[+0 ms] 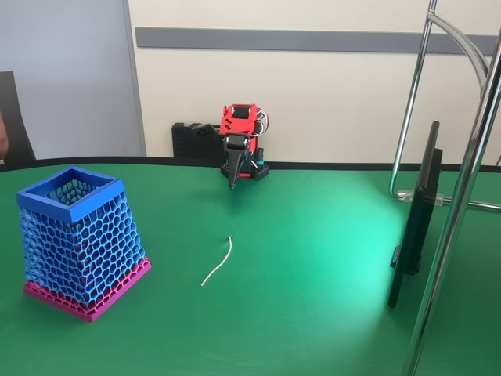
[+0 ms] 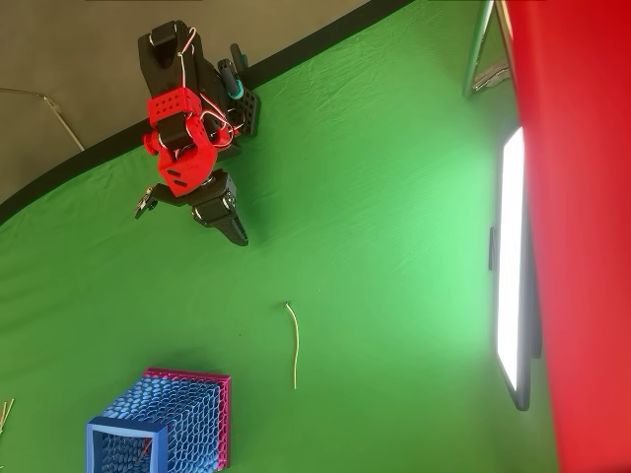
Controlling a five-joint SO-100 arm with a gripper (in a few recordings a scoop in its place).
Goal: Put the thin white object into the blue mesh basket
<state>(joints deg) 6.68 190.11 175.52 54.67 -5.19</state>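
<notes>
At nine o'clock on the green table (image 1: 313,258) in the fixed view stands the basket (image 1: 78,239). The strand (image 1: 217,262) lies flat at center. My gripper (image 1: 232,178) hangs at twelve, fingers together, empty.

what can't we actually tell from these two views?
- Blue mesh basket floor: hidden by its walls in the fixed view.
- Thin white object: too thin to identify material in both views.
</notes>
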